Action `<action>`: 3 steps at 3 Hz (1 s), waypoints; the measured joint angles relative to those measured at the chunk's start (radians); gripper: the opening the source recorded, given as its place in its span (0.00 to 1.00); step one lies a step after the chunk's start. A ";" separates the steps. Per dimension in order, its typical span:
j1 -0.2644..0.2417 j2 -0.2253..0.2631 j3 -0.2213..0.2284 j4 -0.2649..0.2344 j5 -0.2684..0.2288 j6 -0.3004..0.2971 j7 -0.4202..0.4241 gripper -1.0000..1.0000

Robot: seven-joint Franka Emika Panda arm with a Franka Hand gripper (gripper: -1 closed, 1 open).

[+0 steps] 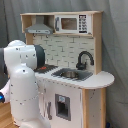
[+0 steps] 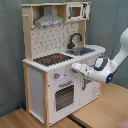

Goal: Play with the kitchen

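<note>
The kitchen [image 2: 60,65] stands upright against a grey curtain, filling the middle of both exterior views — white lower cabinet, light-wood frame. On top, a grey hood [image 2: 49,21] and a microwave [image 1: 69,23] on the upper shelf. On the counter level, the black-red stovetop [image 2: 52,59] and the sink [image 1: 71,74] with its black faucet [image 1: 83,59]. Below, the oven door [image 2: 64,95] and a knob [image 2: 57,76] on the front panel.

The arm [image 2: 116,60] reaches in from the second exterior view's right, forearm roughly level, wrist pointed at the cabinet front. In the first exterior view its white body [image 1: 22,85] blocks the left half of the cabinet.

The gripper [image 2: 75,67] sits just under the counter edge, close to the knob row, above the oven door. Touching or just short — cannot tell. Whether the fingers are spread or pressed together cannot be made out either.

Step in hand, as judged: turning the wrist in place at the front controls, likely a knob or the oven handle. No door looks open yet.

Next move calls for carrying on the careful wrist turn at the panel, fingers lined up on the chosen knob or handle, then a gentle turn or pull — the toy is light and could shift if shoved.
</note>
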State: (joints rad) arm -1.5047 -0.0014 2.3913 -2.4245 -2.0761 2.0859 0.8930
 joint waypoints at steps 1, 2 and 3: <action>0.000 0.000 0.001 0.000 -0.001 -0.003 0.111 0.00; 0.002 0.000 0.001 0.000 -0.001 -0.007 0.211 0.00; 0.003 0.000 0.001 0.000 -0.001 -0.010 0.315 0.00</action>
State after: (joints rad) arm -1.5013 -0.0014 2.3928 -2.4240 -2.0769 2.0759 1.2078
